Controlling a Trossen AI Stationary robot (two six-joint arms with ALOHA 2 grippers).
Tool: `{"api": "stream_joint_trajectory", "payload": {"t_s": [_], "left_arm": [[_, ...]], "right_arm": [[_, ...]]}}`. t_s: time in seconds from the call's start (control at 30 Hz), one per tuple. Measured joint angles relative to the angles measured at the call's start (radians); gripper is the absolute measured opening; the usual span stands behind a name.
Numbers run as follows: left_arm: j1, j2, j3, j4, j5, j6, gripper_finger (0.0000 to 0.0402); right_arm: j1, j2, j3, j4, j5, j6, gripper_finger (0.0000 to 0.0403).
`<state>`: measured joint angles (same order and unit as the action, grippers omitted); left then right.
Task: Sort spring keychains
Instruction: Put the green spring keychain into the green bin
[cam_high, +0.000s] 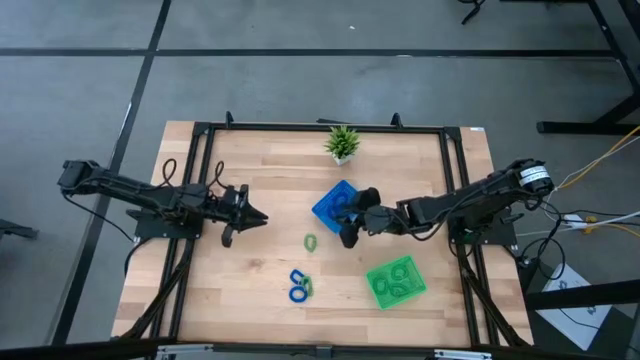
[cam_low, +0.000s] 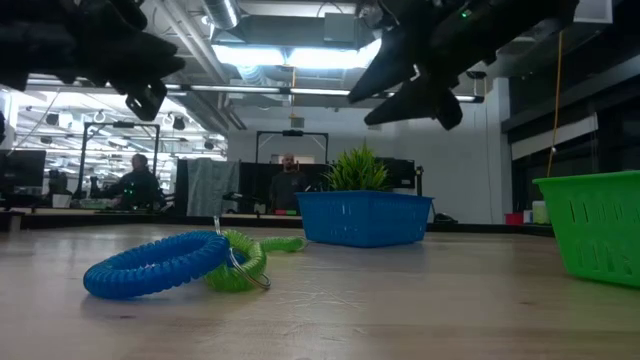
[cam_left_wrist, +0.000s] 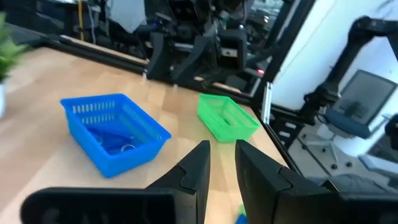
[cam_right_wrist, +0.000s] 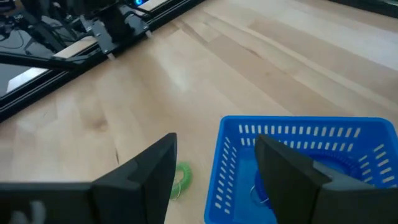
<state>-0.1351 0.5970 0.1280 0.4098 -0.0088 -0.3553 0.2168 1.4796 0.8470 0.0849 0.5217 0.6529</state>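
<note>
A blue spring keychain (cam_high: 296, 284) and a green one (cam_high: 306, 288) lie together on the table near its front; the low view shows them touching (cam_low: 150, 268). Another green keychain (cam_high: 311, 242) lies alone beside the blue tray (cam_high: 330, 205). Blue keychains (cam_right_wrist: 348, 165) lie inside that tray. The green tray (cam_high: 396, 282) holds green ones. My right gripper (cam_high: 356, 217) hangs open above the blue tray's near corner, with nothing between its fingers (cam_right_wrist: 155, 171). My left gripper (cam_high: 258, 216) hovers at the left, level, its fingers (cam_left_wrist: 202, 162) a narrow gap apart and holding nothing.
A small potted plant (cam_high: 342, 143) stands at the table's far edge, behind the blue tray. A dark frame (cam_high: 200, 180) runs along the table's left, far and right sides. Bare wood lies between the two arms and along the near left.
</note>
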Motion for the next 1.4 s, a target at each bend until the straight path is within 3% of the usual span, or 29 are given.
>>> {"api": "stream_joint_trajectory", "payload": {"t_s": [0.2,0.5,0.77,1.1,1.4], "left_arm": [[-0.057,0.092,0.005,0.051,-0.046,0.002,0.0072],[-0.101,0.292,0.140,0.051,-0.052,0.093,0.0072],[-0.114,0.471,0.281,-0.082,-0.050,0.125,0.0072],[-0.127,0.748,0.452,-0.183,-0.041,0.279,0.0072],[-0.127,0.929,0.526,-0.241,-0.042,0.382,0.0072]], "right_arm": [[0.017,0.000,0.000,0.000,0.000,-0.007,0.0215],[0.026,0.000,0.000,0.000,-0.002,-0.006,0.0215],[0.044,0.000,0.000,0.000,-0.001,-0.005,0.0215],[0.044,0.000,0.000,0.000,0.000,-0.003,0.0215],[0.044,0.000,0.000,0.000,-0.001,-0.005,0.0215]]}}
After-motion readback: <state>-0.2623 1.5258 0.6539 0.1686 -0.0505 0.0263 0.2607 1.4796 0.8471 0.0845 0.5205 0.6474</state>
